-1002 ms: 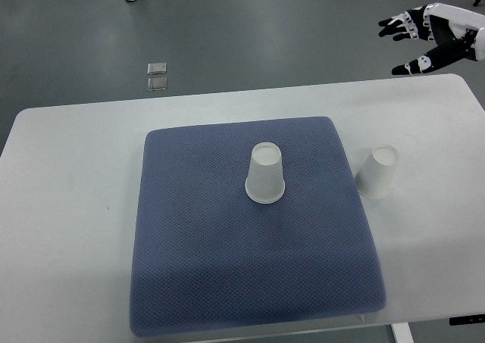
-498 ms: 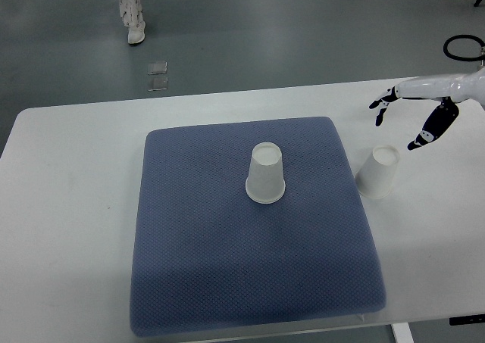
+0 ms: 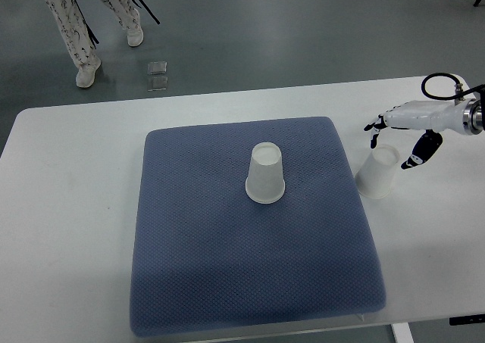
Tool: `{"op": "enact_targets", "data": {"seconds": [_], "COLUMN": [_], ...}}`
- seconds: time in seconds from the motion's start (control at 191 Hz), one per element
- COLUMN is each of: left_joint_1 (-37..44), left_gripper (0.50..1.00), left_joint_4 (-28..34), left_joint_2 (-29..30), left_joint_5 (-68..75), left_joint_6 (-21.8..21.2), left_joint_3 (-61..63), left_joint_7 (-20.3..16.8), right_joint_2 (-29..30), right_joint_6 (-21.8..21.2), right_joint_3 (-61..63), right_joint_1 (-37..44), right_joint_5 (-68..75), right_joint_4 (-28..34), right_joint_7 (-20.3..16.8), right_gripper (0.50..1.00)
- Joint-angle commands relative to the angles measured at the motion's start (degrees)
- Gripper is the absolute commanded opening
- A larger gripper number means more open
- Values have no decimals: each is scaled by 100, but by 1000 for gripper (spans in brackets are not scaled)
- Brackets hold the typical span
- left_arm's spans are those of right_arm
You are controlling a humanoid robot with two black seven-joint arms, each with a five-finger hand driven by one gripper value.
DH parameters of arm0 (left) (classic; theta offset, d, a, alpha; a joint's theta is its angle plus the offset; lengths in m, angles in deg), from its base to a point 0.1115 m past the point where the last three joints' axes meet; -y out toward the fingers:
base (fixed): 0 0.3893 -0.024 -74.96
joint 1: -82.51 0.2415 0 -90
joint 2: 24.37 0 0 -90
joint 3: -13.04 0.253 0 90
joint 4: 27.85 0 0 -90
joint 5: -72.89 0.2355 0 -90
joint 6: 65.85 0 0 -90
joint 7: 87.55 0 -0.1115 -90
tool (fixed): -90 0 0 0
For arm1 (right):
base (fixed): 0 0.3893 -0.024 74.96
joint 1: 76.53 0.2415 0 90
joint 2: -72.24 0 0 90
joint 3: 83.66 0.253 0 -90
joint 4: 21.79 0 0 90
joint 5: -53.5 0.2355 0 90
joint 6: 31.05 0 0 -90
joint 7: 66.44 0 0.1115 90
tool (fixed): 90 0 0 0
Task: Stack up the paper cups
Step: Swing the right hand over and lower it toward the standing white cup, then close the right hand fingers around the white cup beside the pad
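Note:
A white paper cup (image 3: 265,175) stands upside down near the middle of the blue mat (image 3: 227,267). A second white paper cup (image 3: 378,172) stands upside down on the white table (image 3: 68,229), just off the mat's right edge. My right hand (image 3: 394,140) hovers over the top of that second cup, with its fingers spread to either side and nothing held. The right arm comes in from the right edge. The left arm does not show.
A person's legs (image 3: 79,21) in patterned trousers are on the floor at the top left, beyond the table. Two small square plates (image 3: 158,75) lie on the floor behind the table. A black cable loops at the right wrist.
My right hand has come down and leftward from the top right corner to just above the right cup. The person has stepped closer at the top left.

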Motion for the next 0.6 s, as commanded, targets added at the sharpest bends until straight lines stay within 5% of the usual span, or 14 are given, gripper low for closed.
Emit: {"op": "enact_targets", "data": {"seconds": [0.0, 0.593], "left_joint_1": [0, 0], "left_gripper": [1000, 1000], "left_joint_4": [2, 2], "left_joint_2": [0, 0], "left_joint_5": [0, 0], "left_joint_6": [0, 0], "left_joint_3": [0, 0], "left_joint_7": [-1, -1], "right_joint_2": [62, 150], "right_joint_6": [262, 473], "right_joint_3": [-46, -37], "right_joint_1": [-132, -211], "right_joint_5": [0, 106], "right_joint_4": [-176, -273], "right_joint_7": [0, 43], "right_gripper": [909, 909]}}
